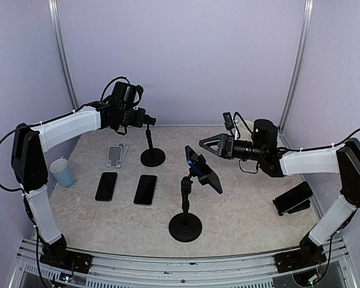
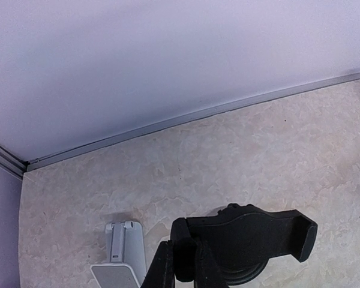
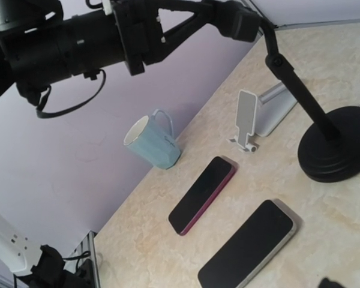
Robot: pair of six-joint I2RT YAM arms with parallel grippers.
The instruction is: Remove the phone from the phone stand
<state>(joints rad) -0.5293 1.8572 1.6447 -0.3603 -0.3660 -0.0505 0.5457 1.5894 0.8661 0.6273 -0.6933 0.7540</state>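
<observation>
Overhead view: a pale marbled table [image 1: 246,204] w/ two black-and-white arms reaching in from the near edge. The phone [image 1: 203,170], dark w/ a blue rim, sits tilted in the clamp of the front stand [image 1: 185,227], a black pole on a round base near the table's centre. My right gripper [image 1: 205,144] hangs just behind and above the phone, jaws spread wide, holding nothing and not touching it. My left gripper [image 1: 145,120] is pinched tight on the top of the rear stand [image 1: 152,155]. Flat on the table, left of centre, lie a red-edged phone [image 1: 106,186] and a silver-edged phone [image 1: 145,189], side by side. Behind them is a small white stand [image 1: 116,155]; a light blue mug [image 1: 62,172] sits at the far left. At far right a propped phone [image 1: 293,198] leans on a low holder
</observation>
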